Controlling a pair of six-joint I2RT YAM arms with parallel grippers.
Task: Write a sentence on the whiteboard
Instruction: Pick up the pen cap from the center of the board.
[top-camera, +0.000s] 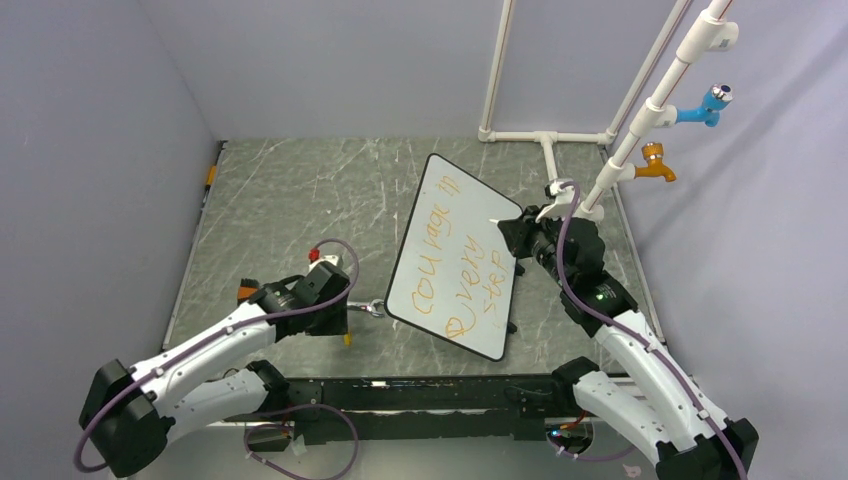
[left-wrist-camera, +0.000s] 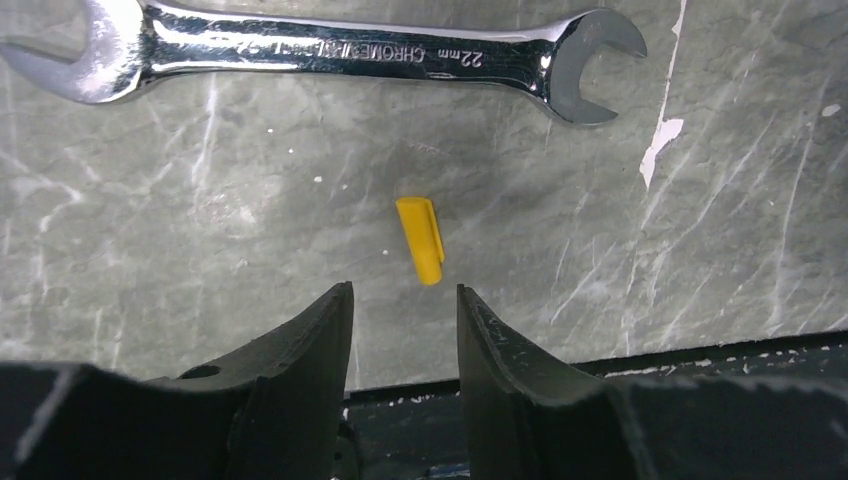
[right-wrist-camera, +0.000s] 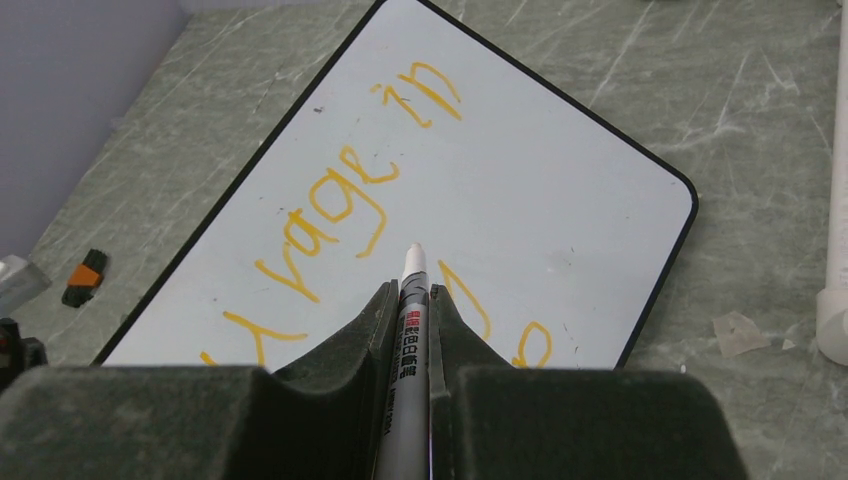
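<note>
The whiteboard (top-camera: 478, 205) lies tilted on the table, mid-right. The orange sentence (top-camera: 455, 265) runs in rows, roughly "courage in very step", with a small circle near the front end. My right gripper (top-camera: 512, 236) is at the board's right edge, shut on a white marker (right-wrist-camera: 413, 262) whose tip points over the board (right-wrist-camera: 560, 190) beside the letters (right-wrist-camera: 350, 190). I cannot tell if the tip touches. My left gripper (left-wrist-camera: 405, 295) is open and empty, just short of a yellow marker cap (left-wrist-camera: 420, 240) on the table.
A 22 mm steel wrench (left-wrist-camera: 330, 55) lies beyond the cap, left of the board's front corner (top-camera: 375, 308). A small orange-black piece (right-wrist-camera: 83, 277) lies at the left. A white pipe frame (top-camera: 545, 135) with blue (top-camera: 712, 102) and orange (top-camera: 655, 165) taps stands at the back right.
</note>
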